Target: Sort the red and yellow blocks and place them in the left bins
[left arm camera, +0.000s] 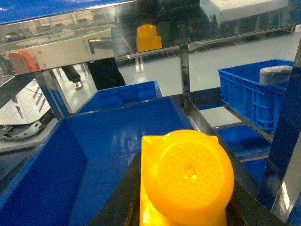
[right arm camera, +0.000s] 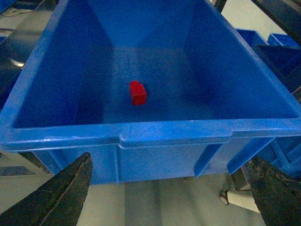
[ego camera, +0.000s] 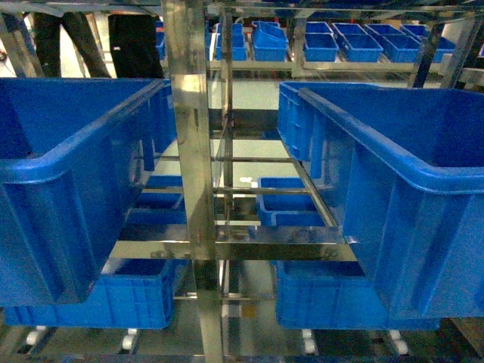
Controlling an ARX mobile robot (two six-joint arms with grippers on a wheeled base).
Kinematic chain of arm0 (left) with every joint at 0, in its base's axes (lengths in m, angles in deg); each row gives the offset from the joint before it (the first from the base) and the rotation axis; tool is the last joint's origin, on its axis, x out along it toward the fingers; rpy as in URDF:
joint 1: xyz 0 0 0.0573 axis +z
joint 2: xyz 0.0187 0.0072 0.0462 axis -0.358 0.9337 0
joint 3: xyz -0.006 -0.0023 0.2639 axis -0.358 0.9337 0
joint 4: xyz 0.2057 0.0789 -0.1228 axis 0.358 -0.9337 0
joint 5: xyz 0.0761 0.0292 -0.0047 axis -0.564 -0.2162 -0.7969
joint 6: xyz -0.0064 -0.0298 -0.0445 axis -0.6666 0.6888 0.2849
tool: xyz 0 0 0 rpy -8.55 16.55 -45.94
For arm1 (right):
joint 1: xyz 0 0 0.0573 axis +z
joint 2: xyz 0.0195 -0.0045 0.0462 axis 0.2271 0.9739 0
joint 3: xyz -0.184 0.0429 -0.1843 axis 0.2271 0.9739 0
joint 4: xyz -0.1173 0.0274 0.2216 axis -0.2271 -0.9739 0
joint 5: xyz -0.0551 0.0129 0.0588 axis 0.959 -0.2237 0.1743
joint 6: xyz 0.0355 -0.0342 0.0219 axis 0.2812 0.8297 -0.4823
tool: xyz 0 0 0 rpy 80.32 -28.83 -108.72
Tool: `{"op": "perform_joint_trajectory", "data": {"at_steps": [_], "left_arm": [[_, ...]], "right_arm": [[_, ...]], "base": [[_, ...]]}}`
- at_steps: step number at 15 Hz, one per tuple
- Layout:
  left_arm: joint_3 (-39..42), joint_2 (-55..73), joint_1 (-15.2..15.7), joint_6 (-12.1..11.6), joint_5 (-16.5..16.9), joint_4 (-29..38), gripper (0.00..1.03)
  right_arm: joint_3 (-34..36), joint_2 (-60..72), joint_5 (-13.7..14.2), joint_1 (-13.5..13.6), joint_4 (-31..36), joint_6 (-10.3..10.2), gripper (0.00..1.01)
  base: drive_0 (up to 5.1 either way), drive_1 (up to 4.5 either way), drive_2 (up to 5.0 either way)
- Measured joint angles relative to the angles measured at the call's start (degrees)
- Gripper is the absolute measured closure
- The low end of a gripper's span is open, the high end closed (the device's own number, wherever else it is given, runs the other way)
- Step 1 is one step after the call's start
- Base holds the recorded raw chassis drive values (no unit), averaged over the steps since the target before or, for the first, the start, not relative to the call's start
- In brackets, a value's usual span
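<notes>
Left pincer (left arm camera: pixel 183 207) grasps yellow block (left arm camera: pixel 186 176) above blue bin (left arm camera: pixel 61 155); right pincer (right arm camera: pixel 169 188) released, red block (right arm camera: pixel 138 92) ahead in its bin (right arm camera: pixel 164 134).

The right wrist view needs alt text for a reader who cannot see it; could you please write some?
A small red block lies alone on the floor of a large deep blue bin, seen from above and just outside its near rim. The two dark fingertips of the open right gripper frame the bottom corners, empty and outside the bin.
</notes>
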Motion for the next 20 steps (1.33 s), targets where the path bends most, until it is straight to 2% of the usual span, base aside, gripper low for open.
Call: {"op": "perform_joint_trajectory", "data": {"at_steps": [9, 12, 16, 18, 20], "left_arm": [[0.0, 0.4, 0.3, -0.3, 0.5, 1.1, 0.76], [-3.5, 7.3, 1.1, -4.5, 2.9, 4.8, 0.76], [-4.4, 16.8, -0.1, -9.9, -0.6, 5.4, 0.76], [-5.6, 19.3, 0.0, -11.9, -1.1, 7.1, 0.76], [-10.3, 24.9, 1.1, -13.6, 0.1, 3.2, 0.76]], "right_arm": [[0.0, 0.5, -0.3, 0.0, -0.1, 0.0, 0.03], [0.0, 0.5, -0.3, 0.0, -0.1, 0.0, 0.03], [0.0, 0.5, -0.3, 0.0, -0.1, 0.0, 0.03], [0.0, 0.5, -0.3, 0.0, -0.1, 0.0, 0.03], [0.0, 0.5, -0.3, 0.0, -0.1, 0.0, 0.03]], "base": [[0.0, 0.00, 0.0], [0.0, 0.00, 0.0], [0.0, 0.00, 0.0], [0.0, 0.00, 0.0], [0.0, 0.00, 0.0]]}}
